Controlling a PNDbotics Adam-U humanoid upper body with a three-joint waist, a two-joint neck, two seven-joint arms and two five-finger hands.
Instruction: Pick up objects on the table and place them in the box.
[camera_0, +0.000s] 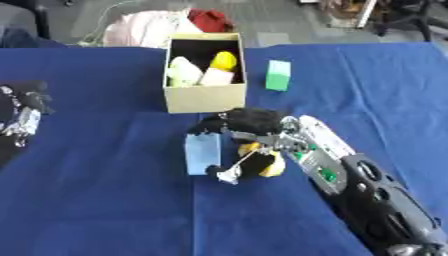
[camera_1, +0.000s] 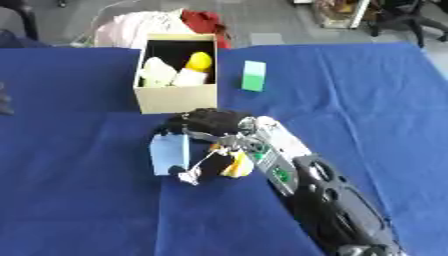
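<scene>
Now my right hand (camera_0: 249, 131) curls around a pale blue block (camera_0: 203, 152) and a yellow thing (camera_0: 273, 165). My left hand (camera_0: 22, 117) shows at the left edge; I cannot tell its fingers. The box (camera_0: 206, 97) sits just beyond.

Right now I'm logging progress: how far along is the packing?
Done: the box already holds a yellow item and two pale ones. In hand: the right hand is curled around a light blue block, with something yellow under its palm. Left: the green block lies on the cloth beside the box. The left hand waits at the left edge.
</scene>
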